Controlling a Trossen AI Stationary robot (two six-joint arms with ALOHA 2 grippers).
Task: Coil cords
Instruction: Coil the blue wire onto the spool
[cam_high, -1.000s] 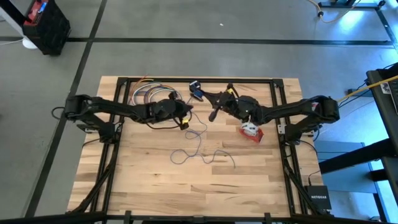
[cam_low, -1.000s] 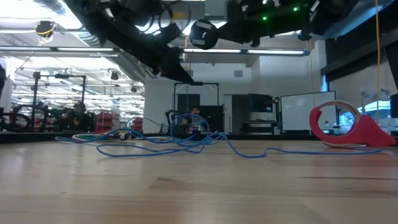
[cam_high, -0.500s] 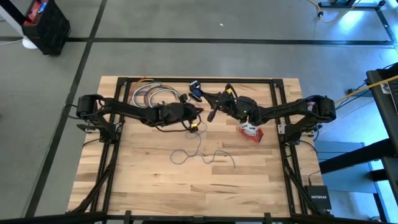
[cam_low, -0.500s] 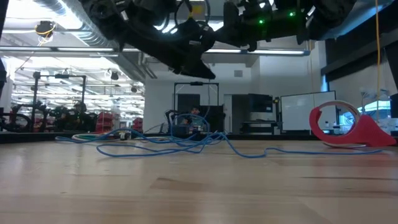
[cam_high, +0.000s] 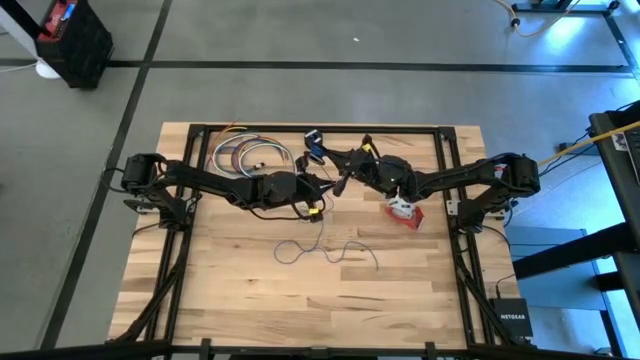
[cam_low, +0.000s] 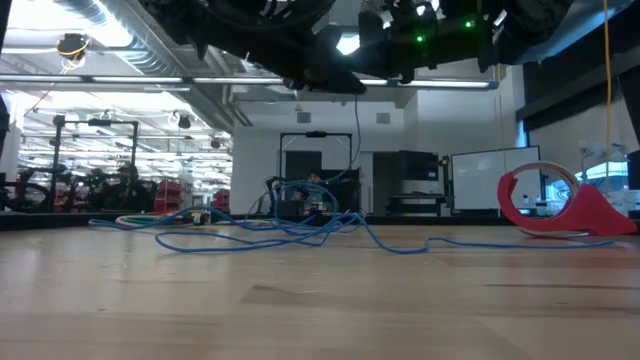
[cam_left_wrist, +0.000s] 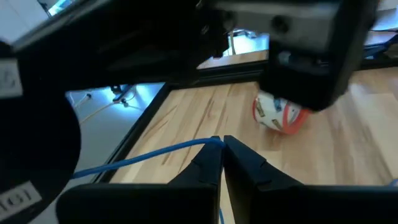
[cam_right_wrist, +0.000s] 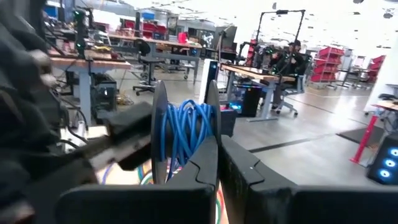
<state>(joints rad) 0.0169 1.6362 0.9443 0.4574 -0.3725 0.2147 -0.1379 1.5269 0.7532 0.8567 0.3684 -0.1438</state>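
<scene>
High view: thin blue cord (cam_high: 325, 247), squiggled.

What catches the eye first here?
Two dark arms meet over the table's far middle. The right claw holds a black spool wound with blue cord, and the left claw pinches the blue cord. A loose tangle of it lies on the wooden table, with red tape nearby.

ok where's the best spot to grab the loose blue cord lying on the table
Grip the single strand near the free end of the cord, coming straight down from above. It lies flat on the table there, alone, with bare wood on both sides, clear of the loops.
</scene>
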